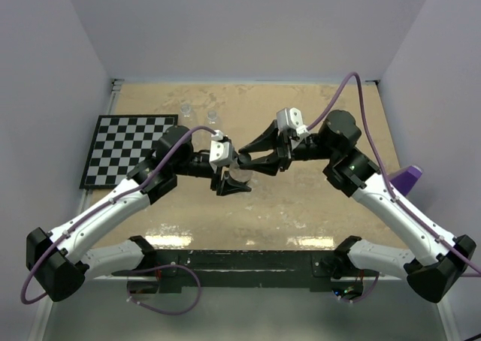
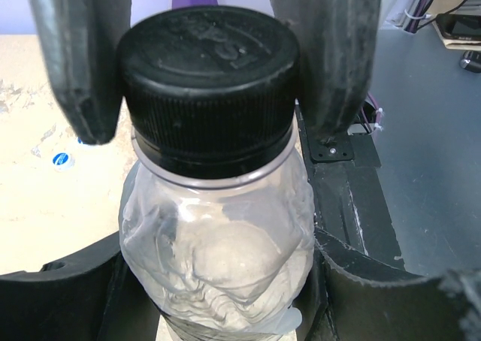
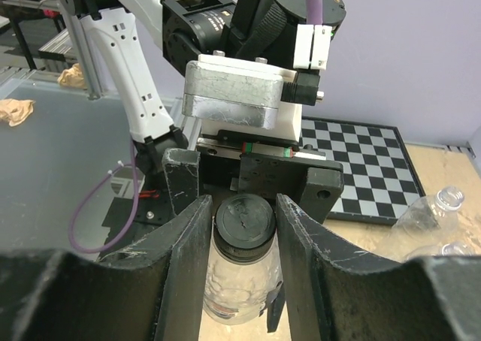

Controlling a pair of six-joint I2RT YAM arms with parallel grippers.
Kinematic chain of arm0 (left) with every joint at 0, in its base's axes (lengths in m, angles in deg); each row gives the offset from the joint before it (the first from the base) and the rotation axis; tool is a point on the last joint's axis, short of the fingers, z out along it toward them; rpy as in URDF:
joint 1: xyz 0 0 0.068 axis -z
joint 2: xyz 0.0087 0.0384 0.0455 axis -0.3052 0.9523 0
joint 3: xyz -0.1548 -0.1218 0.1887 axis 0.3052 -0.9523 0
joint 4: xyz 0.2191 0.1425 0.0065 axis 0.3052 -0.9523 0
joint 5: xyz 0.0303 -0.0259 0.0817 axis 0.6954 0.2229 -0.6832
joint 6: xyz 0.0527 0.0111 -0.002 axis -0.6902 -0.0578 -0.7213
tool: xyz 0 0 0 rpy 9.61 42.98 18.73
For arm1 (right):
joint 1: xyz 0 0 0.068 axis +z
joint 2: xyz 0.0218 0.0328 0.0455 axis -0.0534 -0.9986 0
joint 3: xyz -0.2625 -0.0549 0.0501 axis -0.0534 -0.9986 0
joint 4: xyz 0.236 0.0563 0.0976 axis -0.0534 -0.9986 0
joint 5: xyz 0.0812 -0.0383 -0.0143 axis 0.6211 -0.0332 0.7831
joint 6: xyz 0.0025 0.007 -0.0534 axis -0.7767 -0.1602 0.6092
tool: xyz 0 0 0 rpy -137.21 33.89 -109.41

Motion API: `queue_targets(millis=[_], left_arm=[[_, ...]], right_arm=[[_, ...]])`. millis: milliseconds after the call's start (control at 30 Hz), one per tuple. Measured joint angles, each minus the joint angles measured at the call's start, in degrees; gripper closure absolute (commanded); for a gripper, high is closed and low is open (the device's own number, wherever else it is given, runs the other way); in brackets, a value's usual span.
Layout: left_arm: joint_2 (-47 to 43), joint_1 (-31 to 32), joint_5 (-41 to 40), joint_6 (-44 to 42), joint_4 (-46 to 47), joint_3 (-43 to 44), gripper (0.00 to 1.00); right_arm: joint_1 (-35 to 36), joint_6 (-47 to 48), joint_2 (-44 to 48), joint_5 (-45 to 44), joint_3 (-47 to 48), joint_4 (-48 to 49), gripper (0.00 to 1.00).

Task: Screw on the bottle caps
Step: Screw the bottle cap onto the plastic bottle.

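A clear bottle (image 2: pixel 218 251) is clamped by its body in my left gripper (image 2: pixel 218 300), held over the middle of the table (image 1: pixel 239 177). A black cap (image 2: pixel 210 86) sits on its neck. My right gripper (image 3: pixel 245 206) comes in from the right (image 1: pixel 263 161), and its two fingers (image 2: pixel 331 55) press against opposite sides of that black cap (image 3: pixel 244 224). Two more clear bottles (image 1: pixel 185 113) (image 1: pixel 213 117) stand uncapped at the back of the table. Two small blue-and-white stickers lie on the tan surface.
A black-and-white chequered board (image 1: pixel 128 149) lies at the back left. A purple object (image 1: pixel 406 179) sits at the table's right edge. The two spare bottles (image 3: pixel 440 213) lie to the right in the right wrist view, beside the board (image 3: pixel 361 168).
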State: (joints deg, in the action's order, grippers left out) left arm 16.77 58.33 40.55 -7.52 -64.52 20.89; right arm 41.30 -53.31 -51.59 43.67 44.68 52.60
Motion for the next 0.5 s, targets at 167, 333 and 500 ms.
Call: queue_targets(millis=[167, 333, 500], left_arm=[[0.1, 0.1, 0.0, -0.2, -0.1, 0.0, 1.0], [0.1, 0.5, -0.5, -0.5, -0.4, 0.1, 1.0], [-0.3, 2.4, -6.2, -0.3, -0.7, 0.3, 1.0]], right_arm=[[0.0, 0.0, -0.1, 0.2, 0.0, -0.2, 0.87], [0.0, 0.0, -0.1, 0.1, 0.0, -0.5, 1.0], [0.0, -0.1, 0.7, -1.9, 0.0, -1.9, 1.0]])
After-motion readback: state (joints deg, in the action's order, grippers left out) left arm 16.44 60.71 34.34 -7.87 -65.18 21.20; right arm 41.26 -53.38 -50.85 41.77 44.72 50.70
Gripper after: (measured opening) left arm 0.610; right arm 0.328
